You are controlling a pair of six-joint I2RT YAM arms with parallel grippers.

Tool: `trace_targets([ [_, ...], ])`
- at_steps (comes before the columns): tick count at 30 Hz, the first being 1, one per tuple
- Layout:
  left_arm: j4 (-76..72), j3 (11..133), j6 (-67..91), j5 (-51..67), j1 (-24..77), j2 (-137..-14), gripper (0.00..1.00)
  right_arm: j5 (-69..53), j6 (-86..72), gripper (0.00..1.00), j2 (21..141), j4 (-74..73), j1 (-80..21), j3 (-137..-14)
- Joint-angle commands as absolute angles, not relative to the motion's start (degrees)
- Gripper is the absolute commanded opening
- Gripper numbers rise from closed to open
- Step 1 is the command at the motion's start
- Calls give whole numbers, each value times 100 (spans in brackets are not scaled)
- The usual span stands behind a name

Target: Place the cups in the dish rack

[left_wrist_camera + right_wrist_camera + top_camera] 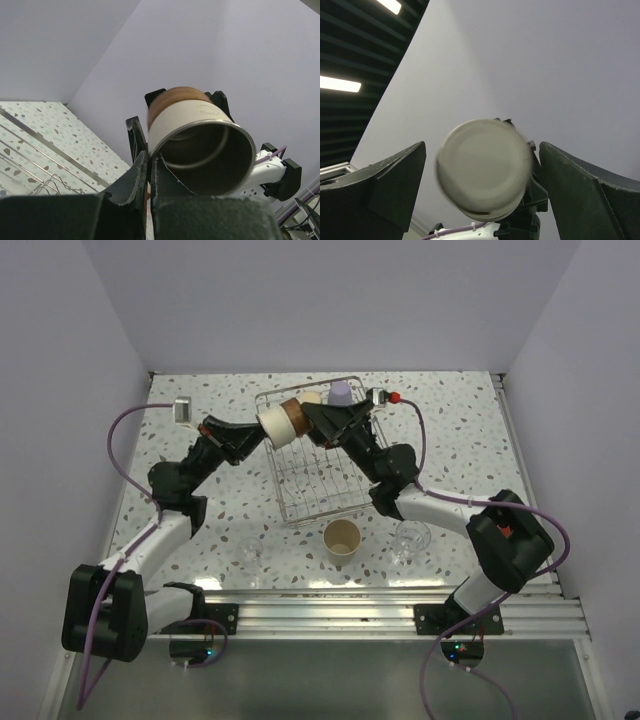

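Note:
My left gripper [262, 430] is shut on the rim of a steel cup with a tan base [283, 422], one finger inside and one outside, and holds it on its side above the dish rack [312, 490]. In the left wrist view the gripper [149, 157] pinches the cup [200, 135] at its rim. My right gripper [316, 420] is open, with its fingers on either side of the cup's base and apart from it; the right wrist view shows this gripper [482, 150] and the base [485, 170]. A lavender cup [342, 393] stands at the rack's far end.
A beige tumbler [342, 538] stands upright on the table just in front of the rack. Clear glass cups stand to the right [411, 536] and left [248, 556] of it. A cream-coloured object [312, 398] sits beside the lavender cup. Rack wires [30, 165] show below the left gripper.

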State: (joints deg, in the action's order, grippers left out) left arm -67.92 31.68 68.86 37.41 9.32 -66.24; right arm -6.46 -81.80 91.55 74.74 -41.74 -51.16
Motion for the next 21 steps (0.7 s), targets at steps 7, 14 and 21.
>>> trace_targets([
  [7,-6619,3129,6469,3446,1037,-6530,0,-642,-7876,98,8974,8834,-4306,-5274],
  [14,-6539,3190,6328,3349,1178,-6618,0,-738,-7708,97,8947,8605,-4359,-5352],
  [21,-6416,3226,6205,3305,1239,-6610,0,-800,-7541,42,8912,8385,-4394,-5397],
])
